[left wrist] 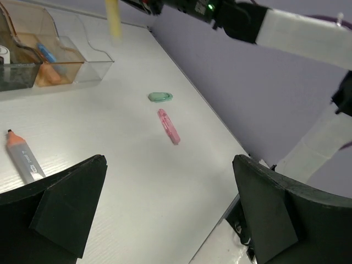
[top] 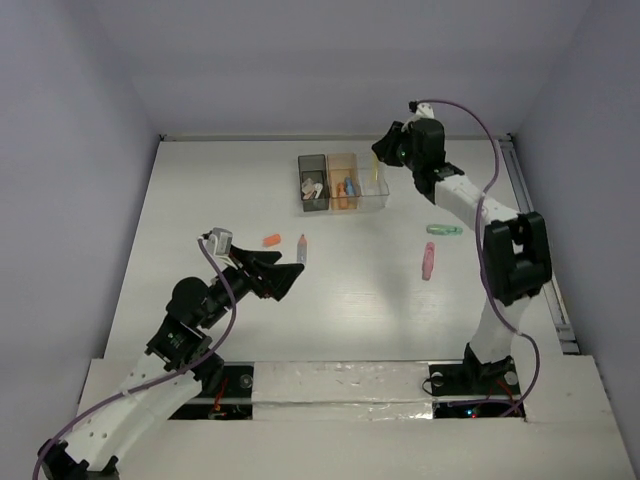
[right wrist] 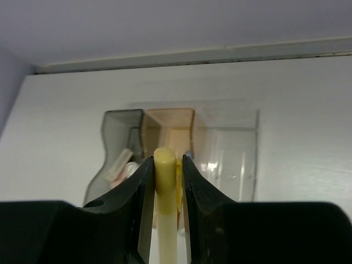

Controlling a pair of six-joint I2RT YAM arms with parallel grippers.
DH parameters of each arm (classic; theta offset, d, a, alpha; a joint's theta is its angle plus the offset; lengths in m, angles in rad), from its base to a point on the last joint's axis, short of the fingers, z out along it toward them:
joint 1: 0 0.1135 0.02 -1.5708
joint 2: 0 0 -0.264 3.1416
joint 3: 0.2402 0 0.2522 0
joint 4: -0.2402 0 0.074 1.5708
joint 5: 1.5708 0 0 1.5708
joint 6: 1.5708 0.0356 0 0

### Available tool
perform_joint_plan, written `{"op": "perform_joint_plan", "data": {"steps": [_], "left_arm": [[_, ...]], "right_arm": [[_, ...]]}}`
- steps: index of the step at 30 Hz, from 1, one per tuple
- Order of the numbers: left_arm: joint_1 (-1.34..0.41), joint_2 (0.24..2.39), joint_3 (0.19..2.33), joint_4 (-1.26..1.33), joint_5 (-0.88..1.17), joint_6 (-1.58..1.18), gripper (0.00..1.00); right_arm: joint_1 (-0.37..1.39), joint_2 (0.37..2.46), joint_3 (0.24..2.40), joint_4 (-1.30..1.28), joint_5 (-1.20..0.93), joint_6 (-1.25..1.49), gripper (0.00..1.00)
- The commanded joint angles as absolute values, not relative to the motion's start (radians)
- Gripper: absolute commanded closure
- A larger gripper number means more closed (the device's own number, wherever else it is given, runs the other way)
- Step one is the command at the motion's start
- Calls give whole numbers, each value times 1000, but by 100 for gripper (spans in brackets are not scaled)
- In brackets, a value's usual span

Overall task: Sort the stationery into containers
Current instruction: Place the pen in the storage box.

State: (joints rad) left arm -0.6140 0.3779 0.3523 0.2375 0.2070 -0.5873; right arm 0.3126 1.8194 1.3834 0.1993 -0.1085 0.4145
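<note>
The right gripper (right wrist: pixel 166 160) is clamped on an upright yellow marker (right wrist: pixel 164 212) above the clear end of the containers (top: pixel 378 204), near the back wall. The left gripper (left wrist: pixel 168 165) hangs with fingers wide apart over bare table (top: pixel 350 320). A pink marker (top: pixel 428 261) and a mint marker (top: pixel 444 230) lie toward the right edge.

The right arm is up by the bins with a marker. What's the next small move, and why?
Probably lower the yellow marker into the clear bin and open the fingers. The right gripper is shut on the marker, which hangs upright and appears to be over that bin, not yet inside it.
</note>
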Motion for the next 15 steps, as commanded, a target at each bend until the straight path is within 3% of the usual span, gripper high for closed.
{"op": "perform_joint_plan", "data": {"steps": [1, 8, 10, 11, 12, 15], "left_arm": [[-614, 380, 327, 362, 241, -606, 1], [-614, 390, 298, 371, 232, -597, 1], [-614, 390, 296, 379, 235, -598, 1], [-614, 391, 293, 382, 236, -600, 1], [-614, 396, 291, 385, 239, -600, 1], [-614, 414, 287, 394, 245, -604, 1]], "right_arm": [[285, 1954, 1613, -16, -169, 299, 100], [285, 2175, 1871, -164, -166, 265, 100], [285, 2213, 1911, -188, -152, 268, 93], [285, 2227, 1931, -207, -153, 268, 87], [285, 2238, 1951, -224, -161, 270, 71], [285, 2227, 1962, -238, -153, 281, 39]]}}
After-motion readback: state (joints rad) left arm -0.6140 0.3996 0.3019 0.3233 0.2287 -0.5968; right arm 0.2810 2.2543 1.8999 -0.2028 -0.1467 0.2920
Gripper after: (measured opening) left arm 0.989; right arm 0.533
